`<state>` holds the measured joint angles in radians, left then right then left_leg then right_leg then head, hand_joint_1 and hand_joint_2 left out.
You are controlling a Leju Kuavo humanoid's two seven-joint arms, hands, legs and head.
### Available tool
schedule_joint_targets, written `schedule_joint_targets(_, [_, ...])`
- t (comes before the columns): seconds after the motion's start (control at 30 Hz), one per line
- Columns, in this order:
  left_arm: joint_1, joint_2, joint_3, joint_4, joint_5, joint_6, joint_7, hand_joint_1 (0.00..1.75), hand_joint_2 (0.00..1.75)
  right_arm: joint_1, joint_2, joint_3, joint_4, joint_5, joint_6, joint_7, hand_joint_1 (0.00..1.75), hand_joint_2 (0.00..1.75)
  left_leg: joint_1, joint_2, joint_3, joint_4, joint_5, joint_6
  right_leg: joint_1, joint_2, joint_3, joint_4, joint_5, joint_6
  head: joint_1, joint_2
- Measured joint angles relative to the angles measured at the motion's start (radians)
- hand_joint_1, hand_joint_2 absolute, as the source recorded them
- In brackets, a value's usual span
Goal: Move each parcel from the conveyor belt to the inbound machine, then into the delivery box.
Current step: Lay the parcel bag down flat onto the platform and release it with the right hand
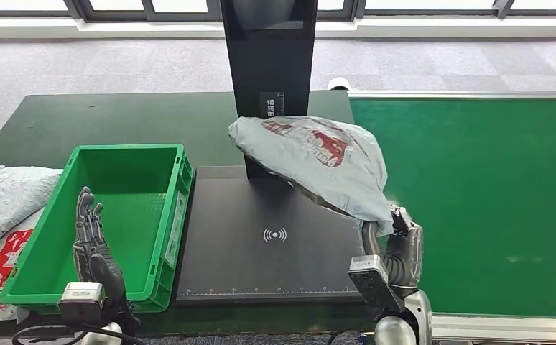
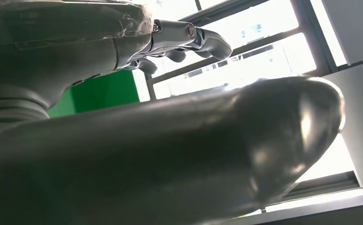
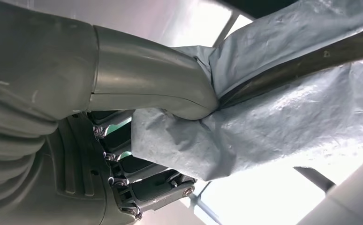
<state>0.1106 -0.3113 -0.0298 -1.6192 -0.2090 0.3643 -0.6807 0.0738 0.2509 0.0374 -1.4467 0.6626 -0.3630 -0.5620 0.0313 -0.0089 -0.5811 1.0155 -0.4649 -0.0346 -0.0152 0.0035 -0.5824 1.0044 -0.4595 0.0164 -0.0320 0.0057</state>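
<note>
— Parcel [image 1: 318, 162] off the belt [image 1: 476, 201]?
— Yes. Pinched at one corner by right hand [image 1: 399, 248], hanging above the scanner plate [image 1: 261, 244].
— Crate [image 1: 128, 162]?
— Nothing inside yet. Left hand [image 1: 92, 241] open, holding nothing.

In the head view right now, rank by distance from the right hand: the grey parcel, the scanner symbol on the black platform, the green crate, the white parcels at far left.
1. Grey parcel: gripped by the right hand at its lower corner.
2. Scanner symbol: on the black platform, just left of the hand.
3. Green crate: beyond the platform's left edge.
4. White parcels: at the far left, past the crate.
</note>
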Motion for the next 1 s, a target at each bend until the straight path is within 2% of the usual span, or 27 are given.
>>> schedule_joint_targets(0.13, [-0.014, 0.0, 0.0, 0.016, 0.001, -0.007, 0.001, 0.0, 0.0, 0.009, 0.006, 0.041, 0.018, -0.054, 0.111, 0.01, 1.75, 1.75, 0.0, 0.0, 0.0, 0.0, 0.0, 0.0, 0.0, 0.0, 0.0, 0.0, 0.0, 0.0, 0.0, 0.0])
schedule_joint_targets(0.37, [-0.055, 0.0, -0.002, 0.061, 0.003, -0.02, 0.006, 0.0, 0.0, 0.0, 0.008, 0.089, 0.143, -0.122, 0.234, 0.105, 1.75, 1.75, 0.0, 0.0, 0.0, 0.0, 0.0, 0.0, 0.0, 0.0, 0.0, 0.0, 0.0, 0.0, 0.0, 0.0])
schedule_joint_targets(0.6, [-0.077, 0.001, -0.012, 0.089, 0.004, -0.019, 0.02, 0.0, 0.0, -0.057, 0.005, 0.09, 0.371, -0.092, 0.25, 0.17, 1.75, 1.75, 0.0, 0.0, 0.0, 0.0, 0.0, 0.0, 0.0, 0.0, 0.0, 0.0, 0.0, 0.0, 0.0, 0.0])
schedule_joint_targets(0.63, [-0.077, 0.001, -0.012, 0.091, 0.004, -0.018, 0.021, 0.0, 0.0, -0.065, 0.005, 0.09, 0.39, -0.087, 0.247, 0.174, 1.47, 1.75, 0.0, 0.0, 0.0, 0.0, 0.0, 0.0, 0.0, 0.0, 0.0, 0.0, 0.0, 0.0, 0.0, 0.0])
schedule_joint_targets(0.73, [-0.078, 0.002, -0.015, 0.094, 0.004, -0.013, 0.024, 0.0, 0.0, -0.092, 0.005, 0.09, 0.43, -0.069, 0.233, 0.191, 0.16, 1.75, 0.0, 0.001, 0.001, 0.0, 0.0, 0.0, 0.0, 0.001, 0.0, 0.0, 0.0, 0.0, 0.0, 0.0])
schedule_joint_targets(0.77, [-0.078, 0.002, -0.016, 0.095, 0.004, -0.011, 0.027, 0.0, 0.0, -0.1, 0.005, 0.09, 0.44, -0.059, 0.225, 0.202, 0.0, 1.75, 0.0, 0.001, 0.001, 0.0, 0.0, 0.0, 0.0, 0.001, 0.0, 0.0, 0.0, 0.0, 0.0, 0.0])
schedule_joint_targets(1.0, [-0.071, 0.002, -0.018, 0.094, 0.001, 0.019, 0.061, 0.0, 0.0, -0.13, 0.005, 0.08, 0.478, -0.006, 0.158, 0.231, 0.0, 1.75, 0.0, 0.002, 0.002, 0.0, 0.0, 0.0, 0.0, 0.001, 0.002, 0.0, 0.001, 0.0, 0.0, 0.0])
